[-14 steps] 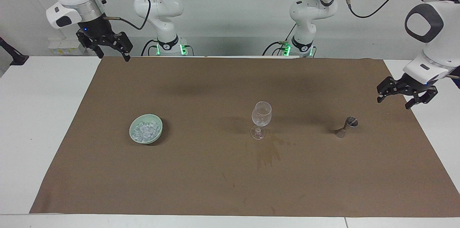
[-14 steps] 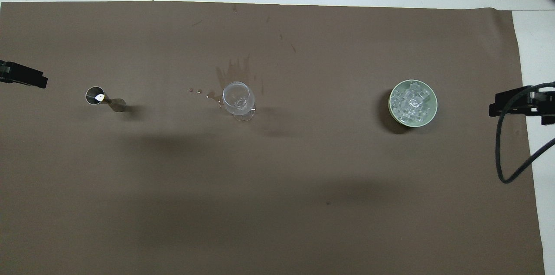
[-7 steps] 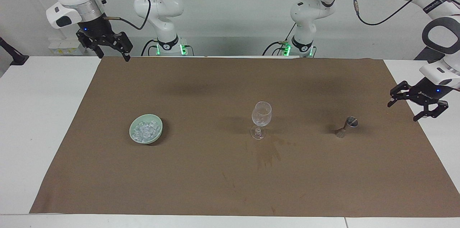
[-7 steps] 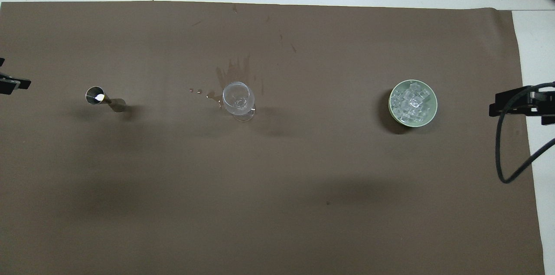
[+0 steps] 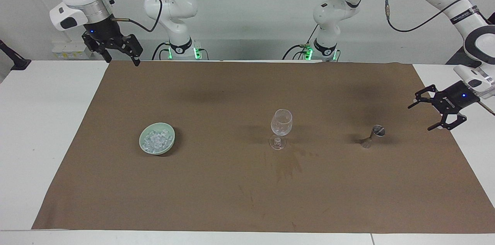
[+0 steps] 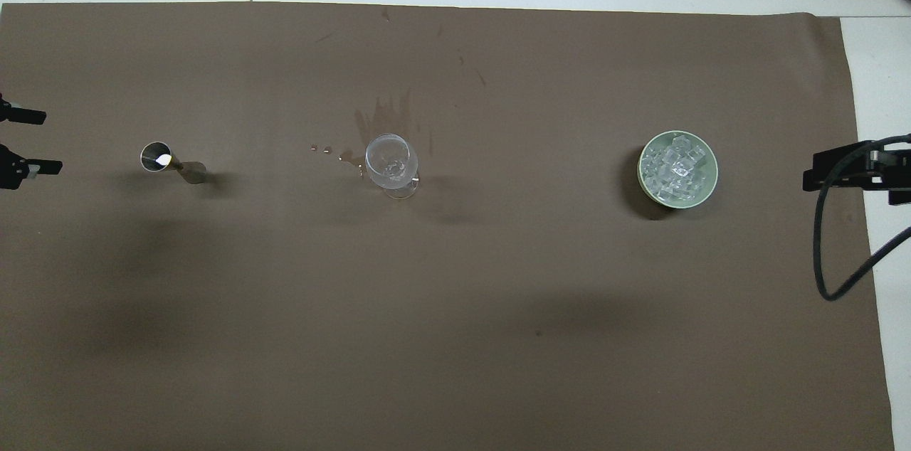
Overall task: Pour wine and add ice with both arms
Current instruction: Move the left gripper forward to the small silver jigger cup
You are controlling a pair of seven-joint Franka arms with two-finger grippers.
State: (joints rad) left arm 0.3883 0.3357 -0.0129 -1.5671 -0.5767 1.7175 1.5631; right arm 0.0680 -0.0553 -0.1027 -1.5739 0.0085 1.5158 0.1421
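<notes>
Brown paper covers most of the white surface, and three things stand on it in a row. At the left arm's end is the little silver jigger, standing up. In the middle is a clear wine glass, also standing, with a dark wet stain on the paper just beside its foot. Toward the right arm's end is a pale green bowl with a heap of small clear ice cubes in it. All three are well apart from each other.

The left arm comes down from up high, bends at a big round joint, and ends low at its own end of the surface. The left gripper slants down there, over the edge of the paper, with its tips turned toward the jigger. Its jaws are wide open and hold nothing. It is near the jigger but does not touch it.

The right arm waits, with its wrist pointing down. The right gripper hangs in the air over the side edge of the paper, well apart from the bowl. Its jaws are open too, and hold nothing.
</notes>
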